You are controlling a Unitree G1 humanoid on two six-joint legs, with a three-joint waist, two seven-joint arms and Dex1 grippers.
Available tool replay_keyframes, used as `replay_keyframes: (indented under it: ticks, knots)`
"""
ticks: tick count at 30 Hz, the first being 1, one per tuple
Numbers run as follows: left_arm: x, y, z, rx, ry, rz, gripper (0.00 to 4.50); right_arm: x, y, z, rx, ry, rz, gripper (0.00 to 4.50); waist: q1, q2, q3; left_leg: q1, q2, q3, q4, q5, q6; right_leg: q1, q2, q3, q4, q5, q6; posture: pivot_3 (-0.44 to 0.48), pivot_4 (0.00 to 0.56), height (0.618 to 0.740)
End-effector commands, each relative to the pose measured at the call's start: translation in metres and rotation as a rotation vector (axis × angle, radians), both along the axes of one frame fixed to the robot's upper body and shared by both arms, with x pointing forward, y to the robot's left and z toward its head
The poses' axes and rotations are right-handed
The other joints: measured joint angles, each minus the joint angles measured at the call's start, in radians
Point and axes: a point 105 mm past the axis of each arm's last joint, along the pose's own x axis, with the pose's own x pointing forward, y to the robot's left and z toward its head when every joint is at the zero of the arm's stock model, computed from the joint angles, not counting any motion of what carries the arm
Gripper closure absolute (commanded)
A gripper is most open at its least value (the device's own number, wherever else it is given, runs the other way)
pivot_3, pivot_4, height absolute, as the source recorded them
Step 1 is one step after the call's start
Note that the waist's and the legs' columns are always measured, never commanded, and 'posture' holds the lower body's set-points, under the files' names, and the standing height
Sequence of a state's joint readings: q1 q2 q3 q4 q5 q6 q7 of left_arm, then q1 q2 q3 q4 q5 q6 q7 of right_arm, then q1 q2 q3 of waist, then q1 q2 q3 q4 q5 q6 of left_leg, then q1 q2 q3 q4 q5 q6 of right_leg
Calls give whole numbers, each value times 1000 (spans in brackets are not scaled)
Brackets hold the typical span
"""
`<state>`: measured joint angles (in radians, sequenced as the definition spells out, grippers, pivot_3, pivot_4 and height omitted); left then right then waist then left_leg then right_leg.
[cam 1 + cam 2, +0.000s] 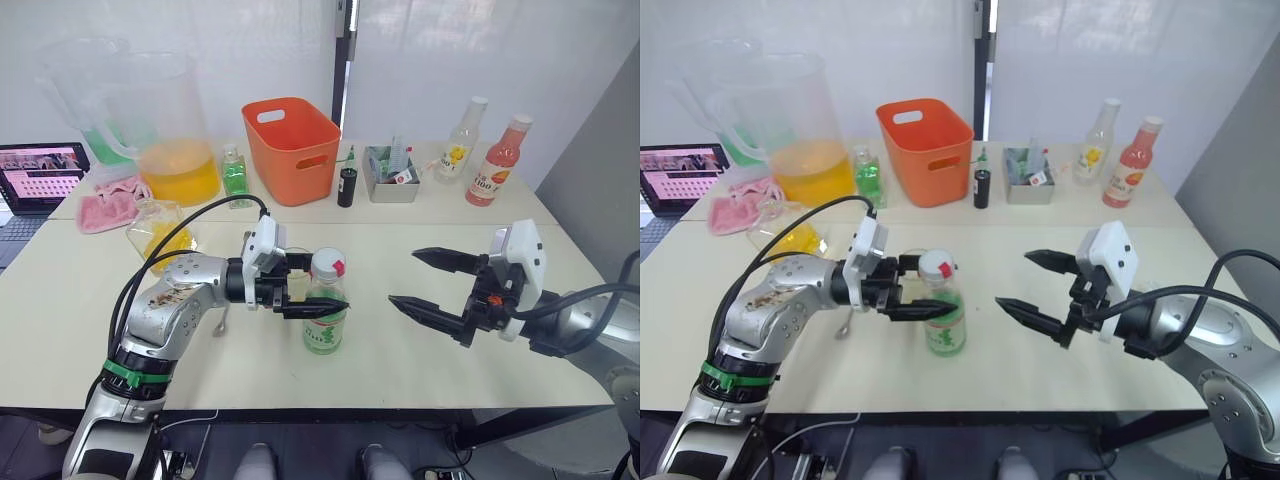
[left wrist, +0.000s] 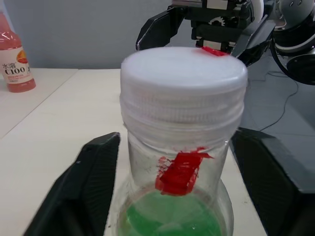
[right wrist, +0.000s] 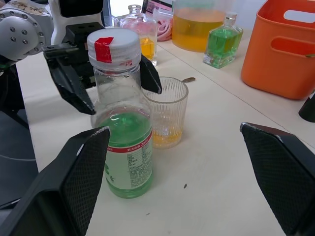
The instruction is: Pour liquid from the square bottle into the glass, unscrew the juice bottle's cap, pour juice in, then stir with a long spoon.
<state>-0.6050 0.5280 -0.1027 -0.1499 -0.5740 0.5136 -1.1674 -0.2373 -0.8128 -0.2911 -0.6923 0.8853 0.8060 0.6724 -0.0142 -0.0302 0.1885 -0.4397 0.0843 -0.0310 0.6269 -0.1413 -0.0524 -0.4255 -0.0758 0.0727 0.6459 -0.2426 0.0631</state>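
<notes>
Left gripper (image 1: 318, 292) sits spread around the juice bottle (image 1: 324, 318), cap (image 1: 328, 264) still on; glass (image 3: 167, 112) has yellow liquid, so juice and stirring remain.

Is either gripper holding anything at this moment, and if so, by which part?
Nothing is clearly held. The left gripper brackets the juice bottle at its neck, below the cap, with gaps showing either side. The right gripper is open, apart from the bottle.

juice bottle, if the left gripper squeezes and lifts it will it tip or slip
The juice bottle looks thin plastic, so it may flex under the left gripper. Only its lower part holds liquid, so it is probably light and fairly stable. Its smooth neck might slip.
</notes>
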Motion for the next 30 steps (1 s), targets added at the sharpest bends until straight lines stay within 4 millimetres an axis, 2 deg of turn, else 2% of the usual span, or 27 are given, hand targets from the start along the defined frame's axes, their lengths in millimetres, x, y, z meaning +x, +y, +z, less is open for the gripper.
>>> replay_keyframes:
  ticks: [1,3,4,13,17,24,30]
  knots:
    - [-4,-8,15,-15,-53,-20,2126,0,1,11,0,-58,6,0,0,0,0,0,0,0,0,0,0,0,0,0,0,0,0,0,150,703]
    - [-2,-9,17,-22,-47,-18,2787,0,3,12,-1,-59,13,0,0,0,0,0,0,0,0,0,0,0,0,0,0,0,0,0,150,703]
    - [-2,-10,18,-26,-42,-18,2973,-1,4,12,-1,-59,16,0,0,0,0,0,0,0,0,0,0,0,0,0,0,0,0,0,150,703]
    - [-5,-6,12,-8,-41,-28,2998,-4,22,22,33,-69,92,0,-1,0,0,0,0,0,0,0,0,0,0,0,0,2,4,0,150,703]
    - [-8,-5,7,4,-42,-40,2999,-3,42,37,105,-42,160,0,-6,0,0,0,0,0,0,0,0,0,0,0,0,2,3,0,150,703]
    - [-14,-6,-6,14,-22,-55,3000,7,70,36,54,-61,171,0,-3,0,0,0,0,0,-1,0,0,0,0,0,-1,2,3,0,150,703]
    - [-15,-3,-11,20,-21,-54,3000,15,80,29,38,-49,136,0,-1,0,0,0,0,0,-1,0,0,0,0,0,-1,2,2,0,150,703]
